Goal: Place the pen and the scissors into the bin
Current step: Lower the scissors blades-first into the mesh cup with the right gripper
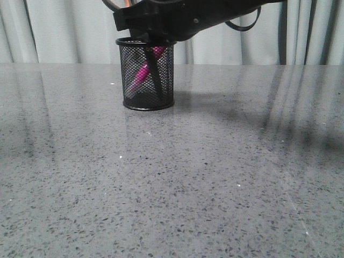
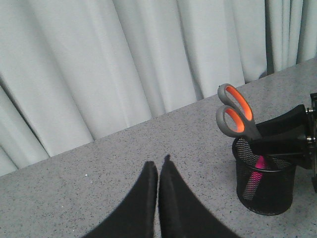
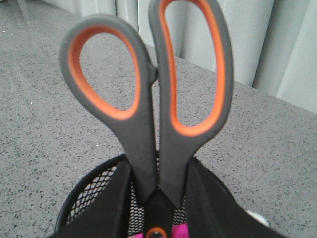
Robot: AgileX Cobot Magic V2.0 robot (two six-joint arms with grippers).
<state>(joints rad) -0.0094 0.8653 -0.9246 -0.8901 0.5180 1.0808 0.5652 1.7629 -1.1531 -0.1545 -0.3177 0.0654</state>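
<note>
The grey speckled counter (image 1: pixel 172 177) carries the bin (image 1: pixel 146 75) near its far edge. The right gripper (image 3: pixel 157 198) hangs over the rim, its jaws clenched on the scissors (image 3: pixel 153 99), blades down inside the mesh, handles standing above. The pen (image 1: pixel 142 72) already leans inside. The left gripper (image 2: pixel 158 198) waits apart, jaws pressed together on nothing. Only letting the scissors go seems left.

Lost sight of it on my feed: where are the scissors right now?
The scissors stand blades-down in the bin, left of centre at the table's far edge, beside the pen, between the right gripper's fingers.
</note>
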